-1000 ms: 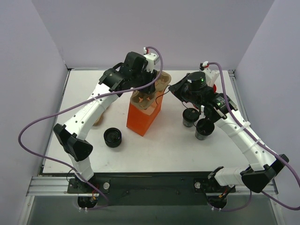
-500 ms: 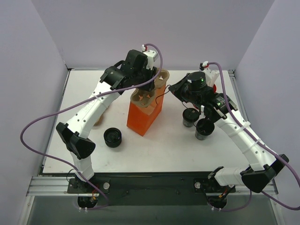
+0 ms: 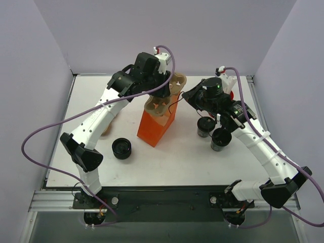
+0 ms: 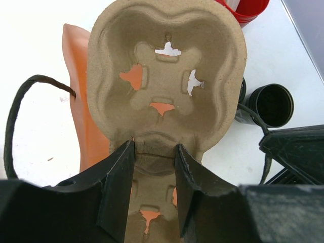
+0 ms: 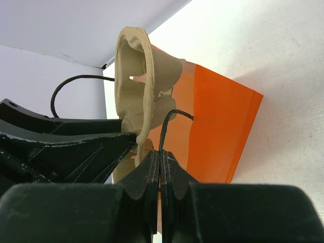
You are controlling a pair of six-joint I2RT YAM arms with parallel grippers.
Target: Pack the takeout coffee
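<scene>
The left gripper [image 4: 154, 151] clamps the pulp cup carrier [image 4: 164, 66] above the orange bag [image 3: 154, 129], apparently to lower it in; the right gripper [image 5: 160, 156] pinches one of the bag's black handles [image 5: 169, 117] (likely steadying the mouth); the takeout coffee [image 3: 220, 140] stands on the surface [image 3: 172, 162] right of the bag.

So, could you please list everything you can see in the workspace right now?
paper bag: one, orange, upright at table centre
bag handles: two, black cords, at the bag's top
cup carrier: one, tan pulp, tilted at the bag's open top
takeout coffee cups: two, dark grey-black, right of the bag
ribbed round stack: one, black, front-left of the bag
cup of straws: one, red, back right
left gripper: black, shut on the cup carrier
right gripper: black, shut on one bag handle
</scene>
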